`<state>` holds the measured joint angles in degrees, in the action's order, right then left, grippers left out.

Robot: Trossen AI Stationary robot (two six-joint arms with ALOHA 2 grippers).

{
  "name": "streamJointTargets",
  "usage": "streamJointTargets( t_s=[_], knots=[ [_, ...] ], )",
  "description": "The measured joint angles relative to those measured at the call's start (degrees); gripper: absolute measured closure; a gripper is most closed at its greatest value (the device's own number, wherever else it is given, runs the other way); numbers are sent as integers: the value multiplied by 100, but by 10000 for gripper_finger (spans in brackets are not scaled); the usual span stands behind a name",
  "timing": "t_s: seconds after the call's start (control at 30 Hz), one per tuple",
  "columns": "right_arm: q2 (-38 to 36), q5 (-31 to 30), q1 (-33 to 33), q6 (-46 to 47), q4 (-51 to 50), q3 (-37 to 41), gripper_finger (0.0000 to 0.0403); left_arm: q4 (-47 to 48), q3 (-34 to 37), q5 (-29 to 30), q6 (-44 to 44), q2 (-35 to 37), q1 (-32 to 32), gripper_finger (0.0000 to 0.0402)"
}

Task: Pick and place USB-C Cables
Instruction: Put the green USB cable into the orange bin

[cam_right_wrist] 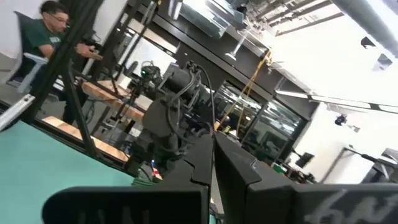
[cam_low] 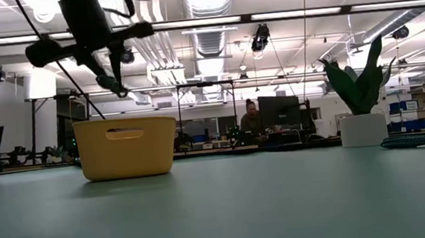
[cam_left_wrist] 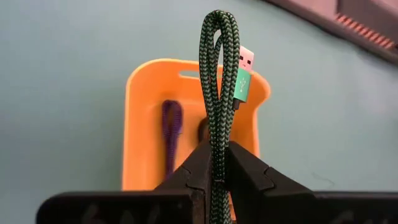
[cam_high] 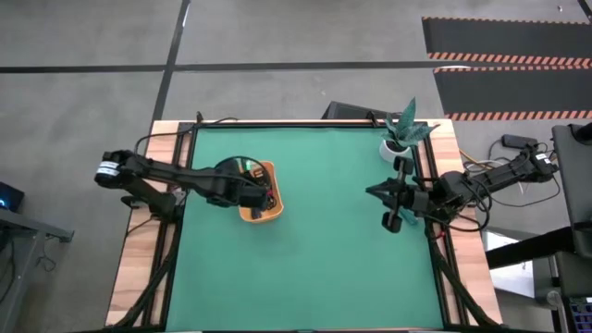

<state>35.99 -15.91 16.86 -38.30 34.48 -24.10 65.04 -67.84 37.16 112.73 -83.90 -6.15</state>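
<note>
The left gripper (cam_left_wrist: 214, 163) was clamped on a dark green braided USB-C cable (cam_left_wrist: 219, 87), folded into a narrow loop and held near its lower end, above the orange tray (cam_left_wrist: 138, 93). The cable was judged light and limp but stiffened by its fold: it stood upright from the fingers (cam_left_wrist: 189, 174) without sagging. The braid should give good friction, so slipping looked unlikely. The pinch across both strands at mid-bundle was judged the right hold; a grip on the mint-green plug (cam_left_wrist: 242, 78) would let the loop fall open.

The left wrist view alone showed the hold itself and a dark purple cable (cam_left_wrist: 171, 134) lying inside the tray, with something dark beside it that could not be identified. The high view placed the left gripper (cam_high: 252, 192) over the tray (cam_high: 270, 211) at the mat's left side, and the right gripper (cam_high: 393, 196) idle at the right edge near the potted plant (cam_high: 403, 129). The low view showed only the tray's outer wall (cam_low: 127, 147), its contents hidden. In the right wrist view the right gripper's fingers (cam_right_wrist: 196, 163) lay together, holding nothing.
</note>
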Motion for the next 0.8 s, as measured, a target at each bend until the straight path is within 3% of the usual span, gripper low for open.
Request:
streamJointTargets(
  t_s=[0.27,0.43,0.8],
  knots=[
    [0,-871,0,-117,-78,-1,394,-111,46,-192,-710,-17,370,381],
    [-13,-1297,0,-219,-169,0,394,-708,75,-184,-1345,-72,486,381],
    [-242,-1536,0,-225,-787,-2,394,-764,-1,-336,-1406,-609,502,381]
  ],
)
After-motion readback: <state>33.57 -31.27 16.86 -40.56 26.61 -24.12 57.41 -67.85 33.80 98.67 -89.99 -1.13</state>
